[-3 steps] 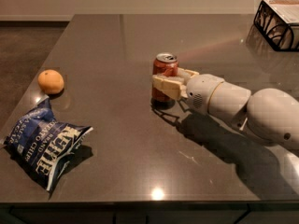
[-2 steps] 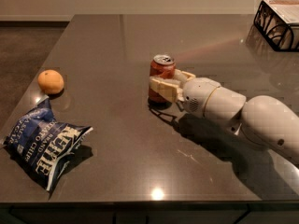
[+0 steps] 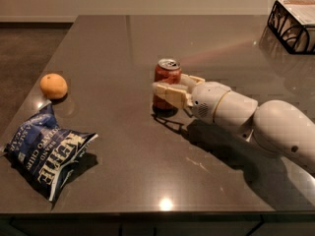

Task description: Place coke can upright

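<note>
Gripper (image 3: 172, 86), reaching in from the right, releases the upright coke can (image 3: 166, 72) standing mid-table (image 3: 123, 43); well to the left lie a blue Kettle chip bag (image 3: 47, 156) and an orange (image 3: 53, 85); a black wire basket (image 3: 295, 26) sits far right.

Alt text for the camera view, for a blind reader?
A white robot arm's gripper releases an upright red aluminium coke can near the middle of a dark grey table. A round orange fruit and a crumpled blue chip bag lie at the picture's left; a black wire basket sits far right.
</note>
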Robot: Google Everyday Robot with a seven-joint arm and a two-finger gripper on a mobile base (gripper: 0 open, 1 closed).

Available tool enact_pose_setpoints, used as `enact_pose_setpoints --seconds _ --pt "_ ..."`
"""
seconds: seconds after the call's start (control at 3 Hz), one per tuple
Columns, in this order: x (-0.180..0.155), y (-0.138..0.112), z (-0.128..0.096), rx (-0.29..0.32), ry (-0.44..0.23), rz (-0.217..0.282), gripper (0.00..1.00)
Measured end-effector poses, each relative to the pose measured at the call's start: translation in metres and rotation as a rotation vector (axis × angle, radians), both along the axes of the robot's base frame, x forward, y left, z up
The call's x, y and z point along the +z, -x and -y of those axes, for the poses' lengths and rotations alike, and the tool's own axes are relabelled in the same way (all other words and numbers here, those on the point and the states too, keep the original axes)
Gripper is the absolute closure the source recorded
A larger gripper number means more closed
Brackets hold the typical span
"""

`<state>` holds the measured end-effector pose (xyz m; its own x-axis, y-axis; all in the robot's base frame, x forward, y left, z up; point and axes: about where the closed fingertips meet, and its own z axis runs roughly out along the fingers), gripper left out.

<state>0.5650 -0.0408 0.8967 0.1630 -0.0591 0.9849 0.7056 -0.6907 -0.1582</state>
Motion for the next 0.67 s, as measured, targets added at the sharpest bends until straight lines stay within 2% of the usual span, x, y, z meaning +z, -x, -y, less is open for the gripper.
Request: enact_pose_setpoints --seconds 0.33,0.67 --pt "0.0005 0.0002 -0.0016 0.002 -0.004 -0.004 0.00" --pt "0.0005 0.0002 -0.0017 0.002 -0.004 -0.004 0.00"
